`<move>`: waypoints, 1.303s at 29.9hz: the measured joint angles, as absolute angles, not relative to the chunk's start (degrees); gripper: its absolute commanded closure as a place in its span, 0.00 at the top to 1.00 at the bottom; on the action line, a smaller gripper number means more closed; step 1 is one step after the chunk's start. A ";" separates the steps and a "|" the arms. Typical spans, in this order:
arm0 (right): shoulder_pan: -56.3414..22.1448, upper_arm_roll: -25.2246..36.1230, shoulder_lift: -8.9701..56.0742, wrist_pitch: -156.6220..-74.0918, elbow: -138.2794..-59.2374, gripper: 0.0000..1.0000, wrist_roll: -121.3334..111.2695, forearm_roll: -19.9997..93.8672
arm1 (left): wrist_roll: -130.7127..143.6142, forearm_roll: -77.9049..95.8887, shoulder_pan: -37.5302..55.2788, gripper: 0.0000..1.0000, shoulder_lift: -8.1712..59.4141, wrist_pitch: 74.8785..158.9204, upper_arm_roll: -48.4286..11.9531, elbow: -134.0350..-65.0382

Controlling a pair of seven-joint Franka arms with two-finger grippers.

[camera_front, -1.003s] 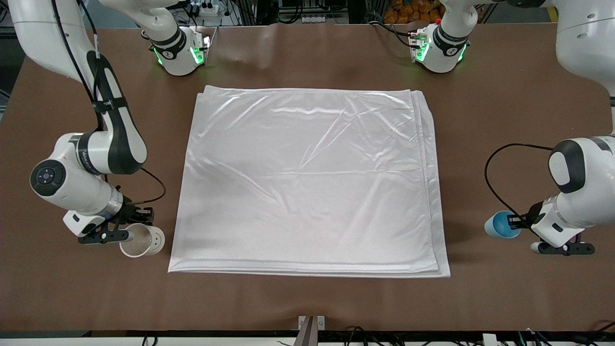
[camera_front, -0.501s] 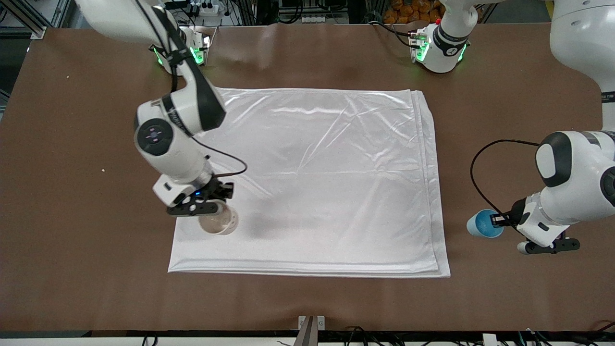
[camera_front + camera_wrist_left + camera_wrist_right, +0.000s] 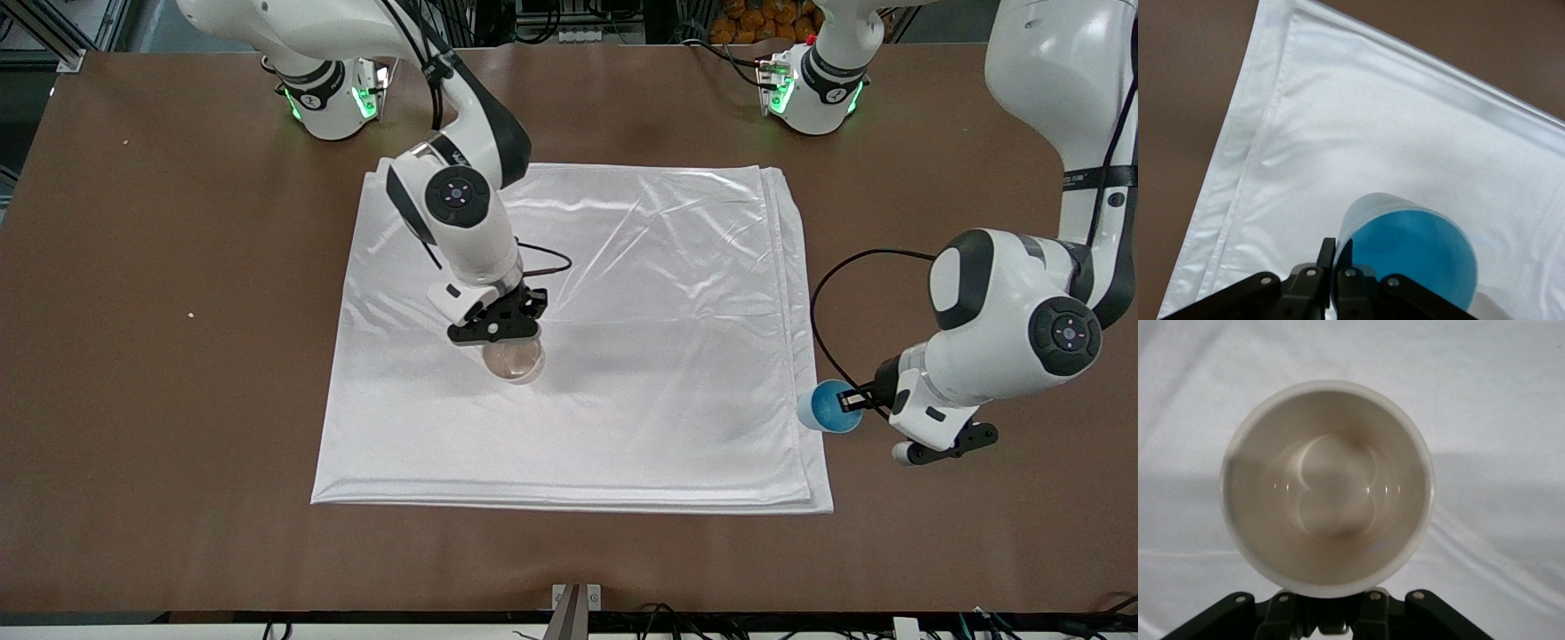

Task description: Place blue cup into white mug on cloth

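Brown desk carries the cloth – big shiny white sheet, folded in layers, spread flat mid-desk. Right pincer hangs over the cloth's middle, clamped on the white mug, mouth up, empty inside. Left pincer sits over the cloth's edge at the left arm's end – pinching the rim of the blue cup, cup tilted, opening showing bright blue.
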State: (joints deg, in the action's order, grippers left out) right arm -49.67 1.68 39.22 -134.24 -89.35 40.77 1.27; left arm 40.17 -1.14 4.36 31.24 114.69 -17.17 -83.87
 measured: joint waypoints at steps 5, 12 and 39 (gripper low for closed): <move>-50.14 1.68 39.82 -135.37 -89.20 0.09 40.77 0.43 | 43.56 -1.14 6.72 0.00 31.23 114.69 -17.20 -83.87; -50.47 1.72 40.43 -136.39 -89.14 0.34 40.77 -1.25 | 47.88 -2.27 9.73 0.00 31.23 114.69 -17.21 -83.87; -49.45 3.06 32.92 -126.32 -86.00 1.00 40.69 -2.20 | 57.80 -3.04 17.26 0.00 31.23 114.53 -17.21 -84.12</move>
